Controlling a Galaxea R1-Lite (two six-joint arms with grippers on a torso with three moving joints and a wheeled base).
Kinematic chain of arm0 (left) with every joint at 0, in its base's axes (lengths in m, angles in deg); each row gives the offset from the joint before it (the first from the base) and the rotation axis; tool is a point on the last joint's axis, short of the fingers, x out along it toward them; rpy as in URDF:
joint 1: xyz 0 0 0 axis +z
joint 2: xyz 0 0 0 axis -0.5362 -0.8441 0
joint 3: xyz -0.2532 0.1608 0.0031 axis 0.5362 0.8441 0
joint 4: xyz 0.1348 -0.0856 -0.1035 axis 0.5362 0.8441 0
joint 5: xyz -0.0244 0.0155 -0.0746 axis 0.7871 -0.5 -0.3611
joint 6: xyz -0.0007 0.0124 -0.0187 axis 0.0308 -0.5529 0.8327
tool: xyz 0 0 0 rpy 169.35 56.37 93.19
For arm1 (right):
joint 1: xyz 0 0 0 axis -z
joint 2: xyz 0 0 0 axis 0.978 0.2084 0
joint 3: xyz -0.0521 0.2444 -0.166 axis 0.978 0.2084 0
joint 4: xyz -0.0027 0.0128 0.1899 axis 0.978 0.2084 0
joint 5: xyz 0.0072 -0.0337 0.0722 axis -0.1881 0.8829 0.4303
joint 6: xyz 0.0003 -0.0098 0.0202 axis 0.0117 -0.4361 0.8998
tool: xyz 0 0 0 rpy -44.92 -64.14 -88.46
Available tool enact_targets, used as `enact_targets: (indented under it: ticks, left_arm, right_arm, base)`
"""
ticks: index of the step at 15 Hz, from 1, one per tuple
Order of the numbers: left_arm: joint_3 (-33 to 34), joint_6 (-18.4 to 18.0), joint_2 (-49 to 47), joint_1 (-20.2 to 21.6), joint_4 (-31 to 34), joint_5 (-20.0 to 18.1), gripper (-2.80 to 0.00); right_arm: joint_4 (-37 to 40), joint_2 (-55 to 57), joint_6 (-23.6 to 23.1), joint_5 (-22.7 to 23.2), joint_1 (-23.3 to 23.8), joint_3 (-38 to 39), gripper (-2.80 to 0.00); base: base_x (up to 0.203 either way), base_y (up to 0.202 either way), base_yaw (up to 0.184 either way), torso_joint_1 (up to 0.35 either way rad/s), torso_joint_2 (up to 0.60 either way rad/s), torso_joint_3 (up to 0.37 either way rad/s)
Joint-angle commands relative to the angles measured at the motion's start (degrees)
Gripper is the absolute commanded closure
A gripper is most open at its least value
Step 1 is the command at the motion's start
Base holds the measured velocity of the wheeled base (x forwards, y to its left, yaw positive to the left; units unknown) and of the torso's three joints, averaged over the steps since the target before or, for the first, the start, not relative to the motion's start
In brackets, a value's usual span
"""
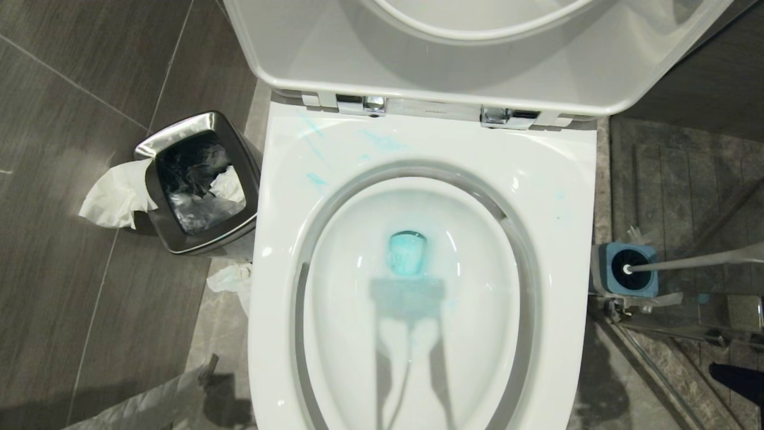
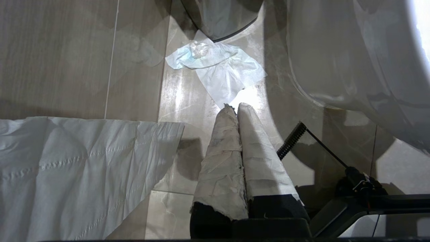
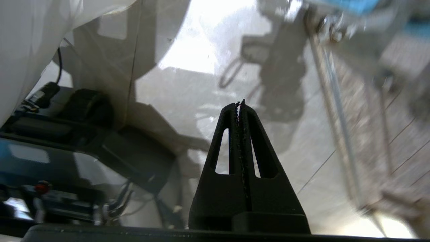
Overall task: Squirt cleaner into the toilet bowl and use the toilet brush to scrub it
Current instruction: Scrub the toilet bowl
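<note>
Below me, grey tiled floor point(image 1: 71, 251): steel bin point(image 1: 200, 185) with tissue point(image 1: 113, 197) draped beside; crumpled tissue point(image 1: 230, 279) near toilet point(image 1: 573, 197); blue-grey brush holder point(image 1: 627, 270) opposite.

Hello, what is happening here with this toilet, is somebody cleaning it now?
Cleaning has started, but nothing is being handled now. The toilet bowl has its lid up, with turquoise cleaner tinting the water and pale streaks on the rim. The toilet brush sits in its blue-grey holder on the robot's right, not yet taken. The left claw is shut, low over the floor near a crumpled tissue. The right claw is shut and empty.
</note>
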State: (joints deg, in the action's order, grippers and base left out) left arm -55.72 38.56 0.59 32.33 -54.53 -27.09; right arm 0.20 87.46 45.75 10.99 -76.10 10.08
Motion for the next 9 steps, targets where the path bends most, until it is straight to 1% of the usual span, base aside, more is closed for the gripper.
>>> enact_targets:
  ticks: [1,4,6,8,9]
  left_arm:
    - [0.1,0.0,-0.1,0.0,0.0,0.0,0.00]
    - [0.1,0.0,-0.1,0.0,0.0,0.0,0.00]
    - [0.1,0.0,-0.1,0.0,0.0,0.0,0.00]
    - [0.1,0.0,-0.1,0.0,0.0,0.0,0.00]
    - [0.1,0.0,-0.1,0.0,0.0,0.0,0.00]
  right_arm:
    - [0.1,6.4,-1.5,0.2,0.1,-5.4,0.00]
    - [2.2,11.9,-5.6,0.3,0.1,-15.7,0.00]
    - [7.7,14.8,-10.2,0.0,0.1,-24.0,0.00]
    - [12.9,18.0,-13.1,-0.2,-0.1,-30.5,0.00]
    - [14.6,19.3,-14.3,-0.5,-0.6,-32.6,0.00]
  base:
    - [0.000,0.000,0.000,0.000,0.00,0.000]
    - [0.000,0.000,0.000,0.000,0.00,0.000]
    - [0.000,0.000,0.000,0.000,0.00,0.000]
    - [0.000,0.000,0.000,0.000,0.00,0.000]
    - [0.000,0.000,0.000,0.000,0.00,0.000]
